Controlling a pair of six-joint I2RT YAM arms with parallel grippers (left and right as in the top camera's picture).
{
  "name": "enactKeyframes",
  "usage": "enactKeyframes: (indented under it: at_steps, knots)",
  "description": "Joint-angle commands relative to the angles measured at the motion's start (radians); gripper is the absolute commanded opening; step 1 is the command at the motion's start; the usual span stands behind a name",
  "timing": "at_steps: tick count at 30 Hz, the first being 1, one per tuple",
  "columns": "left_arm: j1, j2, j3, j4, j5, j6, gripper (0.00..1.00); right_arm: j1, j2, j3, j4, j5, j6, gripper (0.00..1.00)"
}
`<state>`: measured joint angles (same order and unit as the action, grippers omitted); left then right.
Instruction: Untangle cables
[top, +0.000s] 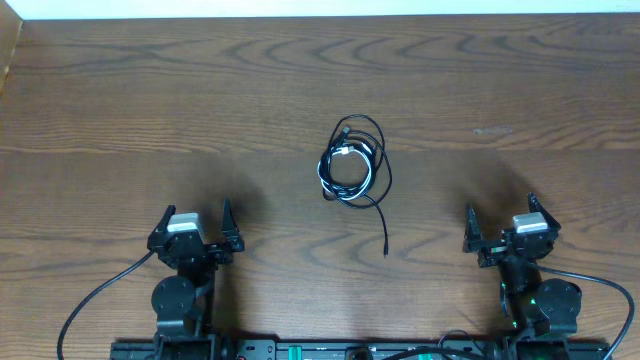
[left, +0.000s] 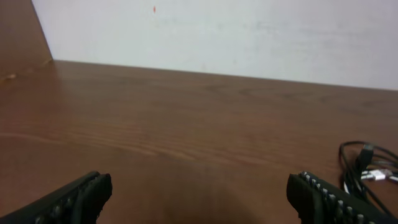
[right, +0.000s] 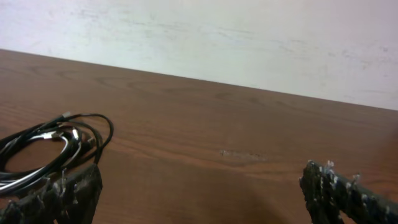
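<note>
Here we are above the brown wood-grain table (top: 120, 90), with both arms sitting at the near edge. We see the left gripper (top: 196, 211) with its black ribbed fingers (left: 74, 199) spread wide and nothing between them. Its wrist camera confirms it: only bare wood shows in the gap. Over on the other side, the right gripper (top: 501, 207) is just as wide apart and just as empty. Neither tool touches a cord.

Now to the centre of the table. The thin black cable (top: 386, 232) lies coiled in several loose loops. The shorter white, silvery cable (top: 343, 153) is wound in among those loops, so the two overlap in one small bundle. We can make out pale plug ends near the upper middle of the coil. From the bottom right of the bundle a single black tail runs off toward the near edge. It ends in a small plug, lying free on the wood.

The bundle sits between the two arms and farther out than both, well apart from either gripper. From the left wrist we catch it at the far right of the picture. From the right wrist it lies at the far left, partly behind that gripper's left finger. Behind the table stands a plain white wall (right: 249, 43).
</note>
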<state>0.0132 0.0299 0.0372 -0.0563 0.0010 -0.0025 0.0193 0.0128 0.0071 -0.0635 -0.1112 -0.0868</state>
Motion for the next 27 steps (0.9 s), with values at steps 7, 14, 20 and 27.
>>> enactKeyframes:
  at_steps: [7,14,20,27]
  knots:
    - [0.001,0.119,0.097,-0.019,-0.01,0.006,0.96,0.008,-0.007,-0.002,-0.004,0.007,0.011,0.99]
    - [0.001,0.253,0.196,-0.019,-0.009,0.006,0.96,0.008,-0.007,-0.002,-0.004,0.007,0.011,0.99]
    - [0.001,0.369,0.291,-0.019,0.062,0.006,0.96,0.008,-0.007,-0.002,-0.004,0.007,0.011,0.99]
    - [0.001,0.47,0.397,-0.019,0.133,0.006,0.96,0.008,-0.007,-0.002,-0.004,0.007,0.011,0.99]
